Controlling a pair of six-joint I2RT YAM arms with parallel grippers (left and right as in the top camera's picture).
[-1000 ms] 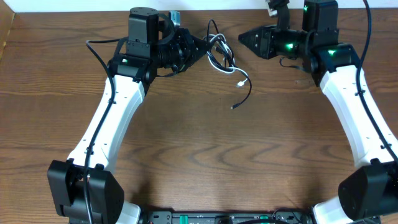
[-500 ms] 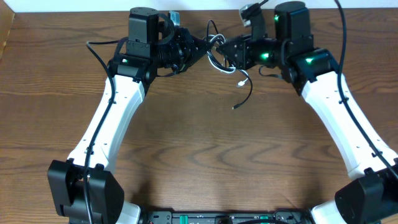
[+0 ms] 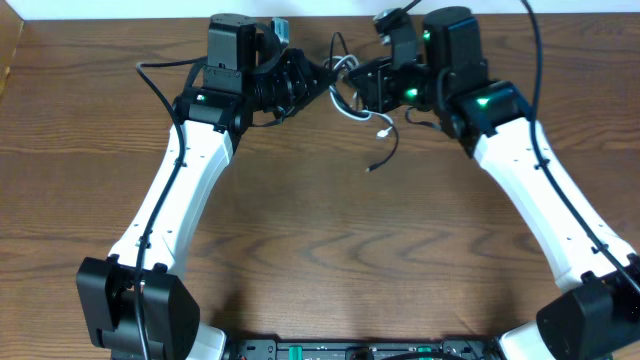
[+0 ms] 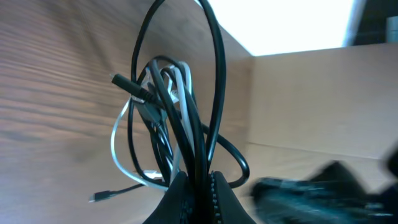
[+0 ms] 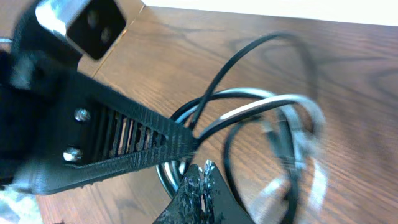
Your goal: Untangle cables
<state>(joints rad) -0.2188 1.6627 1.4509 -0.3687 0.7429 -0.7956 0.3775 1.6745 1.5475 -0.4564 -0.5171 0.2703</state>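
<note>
Fingers first, from overhead: my left gripper (image 3: 324, 76) points right at the far edge of the table (image 3: 300, 230), and its tips are closed on the cables (image 3: 348, 100). The bundle hangs between my two arms. My right gripper (image 3: 354, 88) points left, its tip right against the same tangle; from here I cannot tell how wide it stands. Two loose tails hang toward me from the knot, above the wood, the white cord (image 3: 385, 131) ending in a small plug and the black cord (image 3: 385, 155) reaching a little nearer.

From the left wrist, my fingers (image 4: 180, 196) are pinched tight together with both cords clamped between them. The black cord (image 4: 214, 93) rises out of the tips in a tall loop, and the white cord (image 4: 118, 140) bows out to the left of it. My right gripper (image 4: 323, 186) is a dark blur low on the right.

From the right wrist, my own tips (image 5: 198, 186) show as one dark mass at the bottom edge, just under the blurred loops of black cord (image 5: 249, 53) and white cord (image 5: 292, 102) — gripping or only touching, I cannot tell. My left gripper (image 5: 130, 146) reaches in from the left, its tip on the strands.
</note>
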